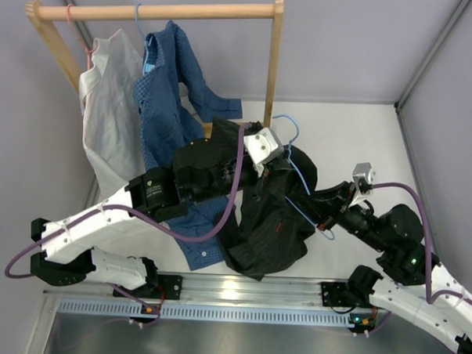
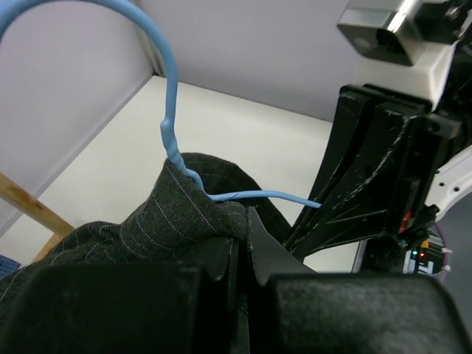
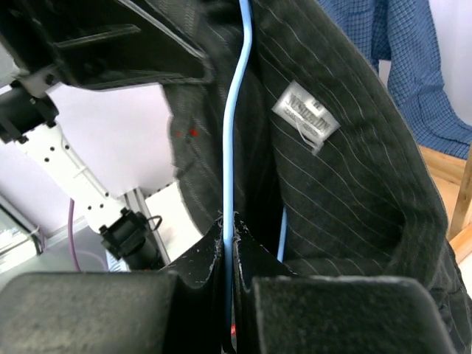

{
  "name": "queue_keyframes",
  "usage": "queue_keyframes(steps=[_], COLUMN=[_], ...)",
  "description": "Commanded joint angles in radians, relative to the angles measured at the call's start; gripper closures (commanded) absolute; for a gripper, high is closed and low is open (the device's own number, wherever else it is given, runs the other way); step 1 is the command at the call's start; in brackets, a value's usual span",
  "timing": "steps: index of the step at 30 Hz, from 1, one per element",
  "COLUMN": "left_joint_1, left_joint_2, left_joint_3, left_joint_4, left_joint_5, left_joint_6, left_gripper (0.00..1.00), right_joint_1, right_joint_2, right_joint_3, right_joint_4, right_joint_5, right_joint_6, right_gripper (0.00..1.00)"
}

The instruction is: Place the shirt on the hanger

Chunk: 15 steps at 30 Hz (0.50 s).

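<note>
Pinches shirt (image 2: 169,221) collar in left claw (image 2: 243,240), fully closed; clamps hanger (image 3: 236,125) rod in right claw (image 3: 230,228), fully closed; holds both over bench (image 1: 363,135) centre

A wooden clothes rack (image 1: 153,13) stands at the far left of the white desk (image 1: 355,135). From its top bar hang a pale grey shirt (image 1: 105,116) on a pink hanger (image 1: 70,14) and, just beside it, a blue checked shirt (image 1: 165,95) on a blue hanger (image 1: 138,17).

Beyond the aluminium rail (image 1: 247,286), white-shelled arms (image 1: 93,218) with black joints trail purple cables (image 1: 234,177); left gripper (image 2: 240,247) and right gripper (image 3: 228,228) are black.
</note>
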Motion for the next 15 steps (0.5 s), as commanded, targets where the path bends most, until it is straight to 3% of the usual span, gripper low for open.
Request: queue_keyframes(steps=[1, 5, 10, 13, 15], left_joint_1=[-0.005, -0.005, -0.005, -0.005, -0.005], left_joint_2=[0.023, 0.065, 0.065, 0.045, 0.031], left_joint_3=[0.092, 0.176, 0.202, 0.207, 0.214], left_joint_4=[0.0, -0.064, -0.103, -0.106, -0.106], left_joint_5=[0.137, 0.2, 0.16, 0.125, 0.097], left_joint_6=[-0.051, -0.025, 0.027, 0.067, 0.093], left_gripper=[1.0, 0.98, 0.38, 0.21, 0.2], right_joint_1=[-0.001, -0.001, -0.001, -0.001, -0.001], right_joint_2=[-0.026, -0.088, -0.148, -0.165, -0.178], right_joint_3=[-0.027, -0.09, -0.144, -0.16, -0.174], right_joint_4=[0.195, 0.282, 0.353, 0.361, 0.376], right_joint_5=[0.064, 0.128, 0.127, 0.13, 0.127], right_joint_6=[0.038, 0.07, 0.09, 0.093, 0.095], right_gripper=[1.0, 1.0, 1.0, 1.0, 1.0])
